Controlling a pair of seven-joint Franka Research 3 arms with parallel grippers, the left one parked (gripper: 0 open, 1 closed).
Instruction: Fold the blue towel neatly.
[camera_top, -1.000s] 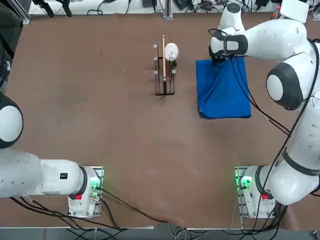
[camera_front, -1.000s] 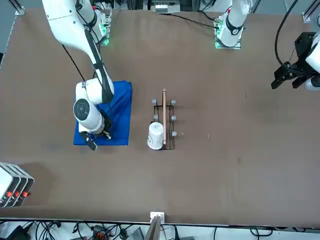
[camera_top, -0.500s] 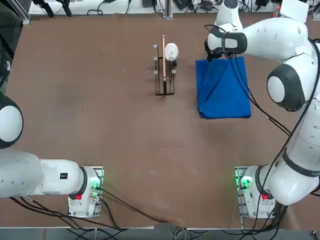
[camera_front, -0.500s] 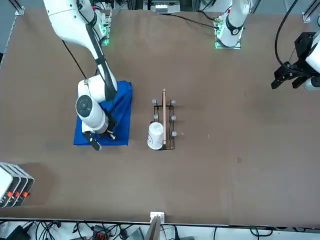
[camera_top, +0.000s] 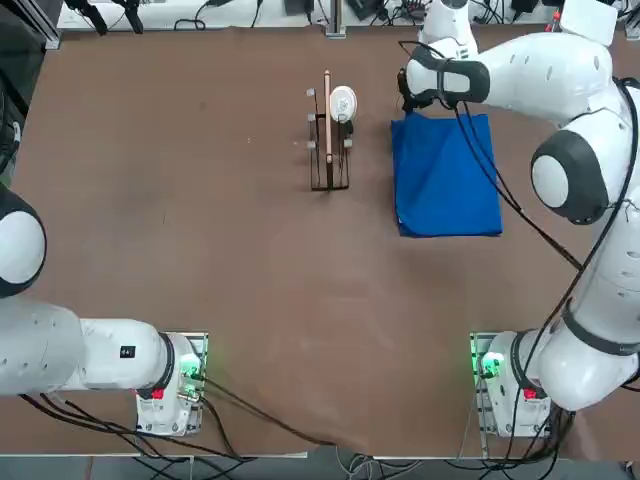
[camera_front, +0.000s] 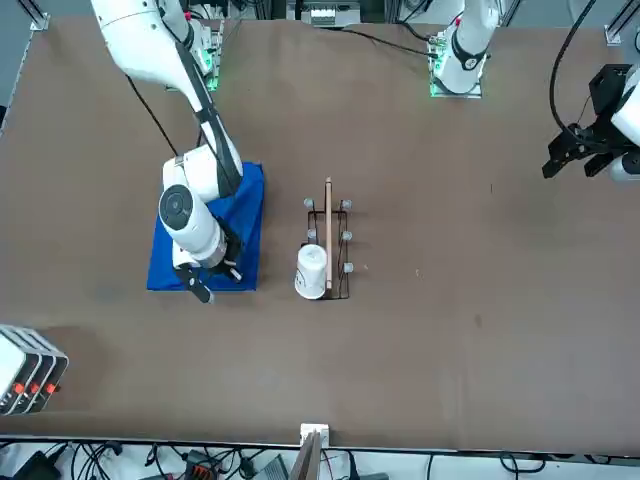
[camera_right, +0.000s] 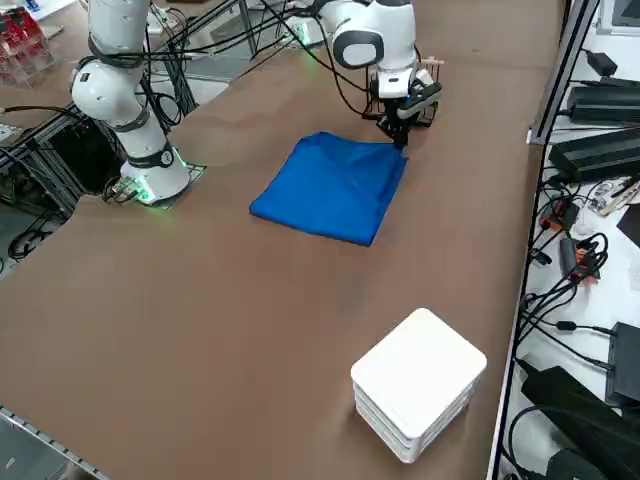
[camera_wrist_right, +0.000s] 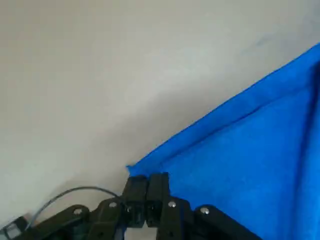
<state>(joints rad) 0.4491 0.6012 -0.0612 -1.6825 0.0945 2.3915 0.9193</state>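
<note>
The blue towel lies flat on the brown table as a folded rectangle; its doubled edge shows in the right wrist view. My right gripper is shut. Its tips are at the towel's far corner on the rack side. The corner is pinched between the fingers. In the front view, my arm hides part of the towel's edge.
A black wire rack holds a thin wooden board and a white round object, a short way left of the towel. A white stacked box stands near the table's far right corner. Cables run along the table's edges.
My right gripper moved, still shut, along the towel's far edge toward the rack-side corner. The slanted crease across the towel has flattened. The rest of the towel stayed in place.
</note>
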